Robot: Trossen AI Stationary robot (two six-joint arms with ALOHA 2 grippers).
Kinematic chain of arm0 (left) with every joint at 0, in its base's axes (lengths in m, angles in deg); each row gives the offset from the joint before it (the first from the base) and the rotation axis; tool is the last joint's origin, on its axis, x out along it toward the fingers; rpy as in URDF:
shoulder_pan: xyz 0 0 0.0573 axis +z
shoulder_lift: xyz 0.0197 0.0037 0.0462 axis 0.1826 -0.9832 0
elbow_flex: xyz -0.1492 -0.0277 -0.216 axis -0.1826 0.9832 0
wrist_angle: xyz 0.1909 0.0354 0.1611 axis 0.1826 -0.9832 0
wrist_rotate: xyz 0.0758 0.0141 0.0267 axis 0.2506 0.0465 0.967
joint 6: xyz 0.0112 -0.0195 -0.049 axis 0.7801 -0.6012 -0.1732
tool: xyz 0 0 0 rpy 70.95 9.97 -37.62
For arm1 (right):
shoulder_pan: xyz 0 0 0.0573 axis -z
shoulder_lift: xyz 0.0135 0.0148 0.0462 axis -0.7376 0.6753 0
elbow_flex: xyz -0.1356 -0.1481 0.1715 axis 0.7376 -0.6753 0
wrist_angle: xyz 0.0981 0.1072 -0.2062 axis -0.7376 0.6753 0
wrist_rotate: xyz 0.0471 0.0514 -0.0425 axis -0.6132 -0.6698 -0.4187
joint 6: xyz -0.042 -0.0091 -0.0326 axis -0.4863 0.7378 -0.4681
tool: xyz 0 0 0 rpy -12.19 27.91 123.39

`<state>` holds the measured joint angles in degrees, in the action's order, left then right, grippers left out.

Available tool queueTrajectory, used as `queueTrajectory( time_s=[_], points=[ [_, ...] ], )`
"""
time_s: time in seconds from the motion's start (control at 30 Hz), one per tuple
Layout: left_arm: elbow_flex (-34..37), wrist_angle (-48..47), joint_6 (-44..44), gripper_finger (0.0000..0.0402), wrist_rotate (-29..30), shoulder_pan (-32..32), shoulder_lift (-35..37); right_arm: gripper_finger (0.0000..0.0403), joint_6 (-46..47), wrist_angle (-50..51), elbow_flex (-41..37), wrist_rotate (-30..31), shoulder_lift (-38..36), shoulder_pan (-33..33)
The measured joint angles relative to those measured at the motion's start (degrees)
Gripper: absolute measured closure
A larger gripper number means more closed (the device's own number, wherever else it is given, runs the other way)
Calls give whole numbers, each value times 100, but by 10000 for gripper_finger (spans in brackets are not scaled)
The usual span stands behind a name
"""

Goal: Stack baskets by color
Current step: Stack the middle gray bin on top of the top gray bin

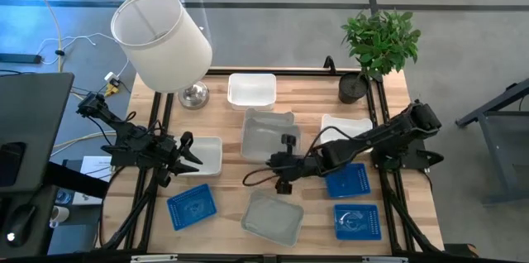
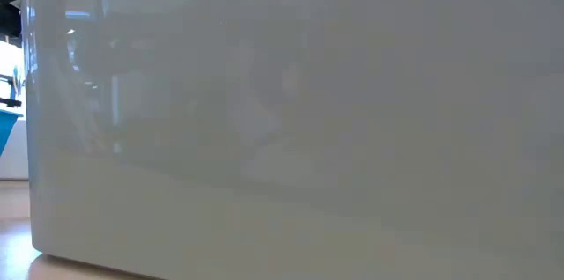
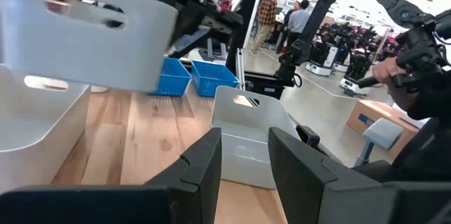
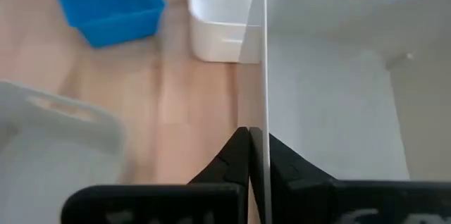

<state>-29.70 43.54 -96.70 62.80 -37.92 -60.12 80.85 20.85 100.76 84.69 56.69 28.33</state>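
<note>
— Eight baskets counted from above, one of them half hidden: the white basket (image 1: 345, 125) by the table's right edge is cut across by the right arm.

— And the level camera?

— Nearly blind. A cloudy grey plastic wall (image 2: 291, 121) fills it, with a blue sliver at one side. I cannot tell which basket that wall belongs to.

— Materials?

— All shallow rounded rectangles. Two white baskets are plain and opaque: one (image 1: 251, 91) at the lamp-side edge, one (image 1: 203, 154) towards the left edge. The held grey basket (image 1: 266, 133) at the table's middle is translucent with slot handles, as is the second grey basket (image 1: 273, 217) at the opposite edge. Three blue baskets (image 1: 192, 207) have patterned bases; the other two sit in the right corner.

— The arms?

— The right gripper (image 4: 257, 134) is raised above the centre, clenched on the held grey basket's thin wall. From the left wrist that basket shows blurred and clear of the wood.

— The left gripper (image 1: 186, 154)?

— Level at the left white basket's side, fingers (image 3: 204, 160) spread, grasping nothing.
</note>
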Motion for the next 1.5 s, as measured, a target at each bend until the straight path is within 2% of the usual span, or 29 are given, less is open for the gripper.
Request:
queueTrajectory(
  time_s=[0.37,0.63,0.83,1.5],
  points=[
    [0,0,1,296,0,0,-2,403,-1079,24,37,44,-2,891],
    [0,-2,-1,296,0,1,-2,403,-1295,157,39,-613,226,1407],
    [0,0,1,296,0,1,-2,403,-1300,219,39,-714,509,1491],
    [0,0,0,296,0,-1,-2,403,-586,365,39,-1244,518,1582]
  ],
)
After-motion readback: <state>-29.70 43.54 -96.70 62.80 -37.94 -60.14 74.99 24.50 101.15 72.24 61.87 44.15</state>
